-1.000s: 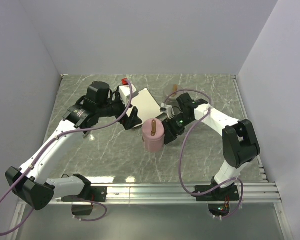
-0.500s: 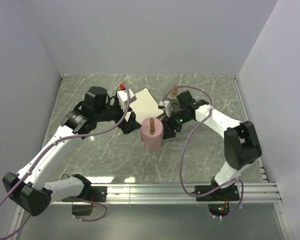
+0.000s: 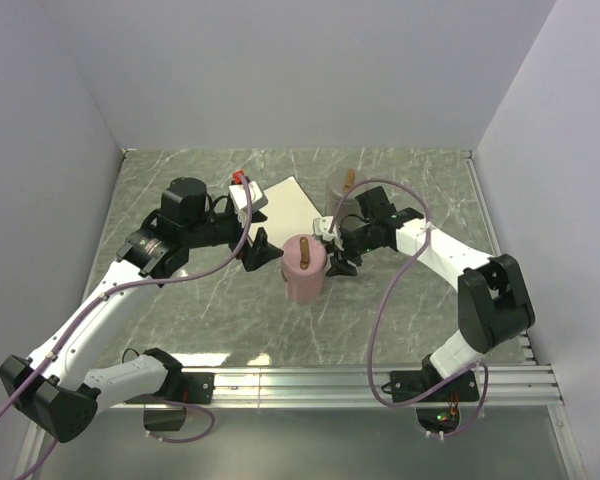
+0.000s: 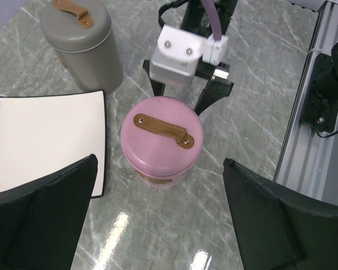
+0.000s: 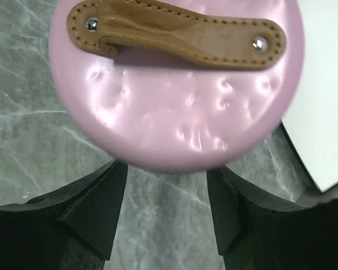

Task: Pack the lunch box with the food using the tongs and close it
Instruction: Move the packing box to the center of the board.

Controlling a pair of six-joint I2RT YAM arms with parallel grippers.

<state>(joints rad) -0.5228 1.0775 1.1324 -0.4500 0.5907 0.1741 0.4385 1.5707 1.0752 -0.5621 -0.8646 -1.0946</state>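
Observation:
The pink round lunch box stands mid-table with its lid on, a brown strap across the top. My left gripper hovers just left of it and above, open wide, its black fingers framing the box in the left wrist view. My right gripper sits low at the box's right side, open, with bare marble between its fingers; their tips end right at the lid's rim. No food and no tongs are in view.
A white square plate lies bare behind the lunch box. A grey lidded canister with a brown strap stands behind the right arm. Walls close in the table on three sides; a metal rail runs along the near edge.
The left arm has kept its gripper near the lunch box's left side. The right arm has swung its forearm rightward, uncovering the grey canister; its gripper stays by the box.

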